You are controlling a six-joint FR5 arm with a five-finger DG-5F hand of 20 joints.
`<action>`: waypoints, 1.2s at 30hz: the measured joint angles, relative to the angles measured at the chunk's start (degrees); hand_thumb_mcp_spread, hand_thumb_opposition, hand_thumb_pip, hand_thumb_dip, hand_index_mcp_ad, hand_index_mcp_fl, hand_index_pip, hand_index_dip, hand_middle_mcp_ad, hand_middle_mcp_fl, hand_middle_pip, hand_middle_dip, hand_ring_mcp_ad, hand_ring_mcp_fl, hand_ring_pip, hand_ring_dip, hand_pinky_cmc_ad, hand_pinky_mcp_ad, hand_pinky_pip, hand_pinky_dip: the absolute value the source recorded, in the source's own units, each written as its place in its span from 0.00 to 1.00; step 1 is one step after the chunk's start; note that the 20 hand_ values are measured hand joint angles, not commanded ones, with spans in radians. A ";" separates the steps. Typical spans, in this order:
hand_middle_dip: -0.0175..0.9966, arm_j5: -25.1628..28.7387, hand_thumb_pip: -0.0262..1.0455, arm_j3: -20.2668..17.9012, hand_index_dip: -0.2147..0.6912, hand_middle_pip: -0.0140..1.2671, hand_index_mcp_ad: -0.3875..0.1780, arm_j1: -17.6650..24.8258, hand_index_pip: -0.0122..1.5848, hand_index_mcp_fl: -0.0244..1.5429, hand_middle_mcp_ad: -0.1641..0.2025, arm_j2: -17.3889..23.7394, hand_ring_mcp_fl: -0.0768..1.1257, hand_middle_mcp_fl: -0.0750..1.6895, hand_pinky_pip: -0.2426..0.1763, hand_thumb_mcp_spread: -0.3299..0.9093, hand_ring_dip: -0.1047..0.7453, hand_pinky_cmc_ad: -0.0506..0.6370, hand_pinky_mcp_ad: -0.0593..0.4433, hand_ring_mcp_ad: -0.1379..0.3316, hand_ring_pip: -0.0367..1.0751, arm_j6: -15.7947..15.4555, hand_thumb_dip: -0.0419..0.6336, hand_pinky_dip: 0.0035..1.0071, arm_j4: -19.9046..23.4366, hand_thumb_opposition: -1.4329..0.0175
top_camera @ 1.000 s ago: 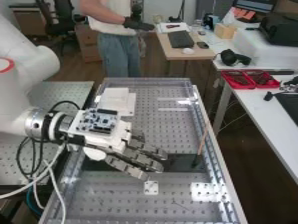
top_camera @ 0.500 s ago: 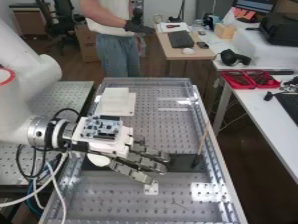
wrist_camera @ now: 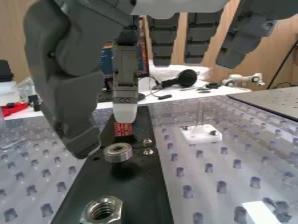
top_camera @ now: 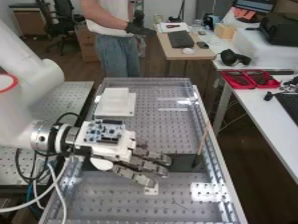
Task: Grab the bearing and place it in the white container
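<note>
My fingers (top_camera: 149, 165) are partly bent and only slightly apart, pointing toward 4 o'clock in the high view, where 12 is the desk's far end. In the wrist view my thumb (wrist_camera: 74, 110) stands well apart from them. The bearing (wrist_camera: 118, 152) sits on the black strip (wrist_camera: 143, 185), near my thumb's tip but apart from it, and near a white-tipped finger. Its ringed face is turned up, so the axis through its bore stands roughly upright; being round and squat, it has no long side to point along the strip. Just beside it are small silver pieces (wrist_camera: 148, 151); a hex nut (wrist_camera: 102, 211) rests at one side of it along the strip, and a red patch (wrist_camera: 124, 129) lies at the other. In the high view the strip runs from 9 to 3 o'clock under my fingers. A small white block (top_camera: 151, 188) is right by my fingertips at 6 o'clock, and a thin stick (top_camera: 202, 141) leans at about 2. Farther out, the squarish white container (top_camera: 116, 102) rests on the desk (top_camera: 120, 200) at 11 o'clock, and red bins (top_camera: 241, 84) lie well apart, between 1 and 2.
</note>
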 joint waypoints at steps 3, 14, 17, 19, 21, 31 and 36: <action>0.20 -0.18 0.43 0.36 0.64 0.10 0.53 -0.19 0.84 0.13 0.65 -0.46 0.06 0.05 0.40 0.68 0.25 0.58 0.58 0.59 0.12 0.12 0.44 0.13 -0.08 0.41; 0.20 -1.20 0.42 1.79 0.61 0.10 0.53 -0.79 0.80 0.13 0.65 -1.77 0.06 0.05 0.40 0.69 0.25 0.58 0.58 0.59 0.12 0.06 0.44 0.14 -1.13 0.41; 0.20 -1.36 0.42 1.84 0.60 0.10 0.50 -0.79 0.80 0.13 0.65 -1.88 0.06 0.05 0.40 0.69 0.25 0.58 0.58 0.59 0.12 -0.01 0.44 0.14 -1.09 0.41; 0.20 -1.58 0.42 1.77 0.60 0.10 0.50 -0.79 0.80 0.13 0.65 -1.96 0.06 0.05 0.40 0.69 0.25 0.58 0.58 0.58 0.12 -0.12 0.44 0.14 -1.03 0.41; 0.20 -1.72 0.42 1.66 0.60 0.10 0.50 -0.78 0.80 0.13 0.65 -2.00 0.06 0.05 0.40 0.69 0.25 0.58 0.58 0.57 0.12 -0.15 0.44 0.14 -0.94 0.41; 0.20 -1.57 0.42 1.44 0.60 0.10 0.50 -0.95 0.80 0.14 0.65 -2.44 0.07 0.05 0.40 0.69 0.25 0.58 0.58 0.57 0.12 -0.34 0.44 0.14 -0.26 0.41; 0.20 -1.60 0.42 1.40 0.60 0.10 0.50 -1.03 0.81 0.16 0.65 -2.60 0.07 0.05 0.40 0.69 0.25 0.58 0.58 0.57 0.12 -0.42 0.44 0.14 -0.05 0.41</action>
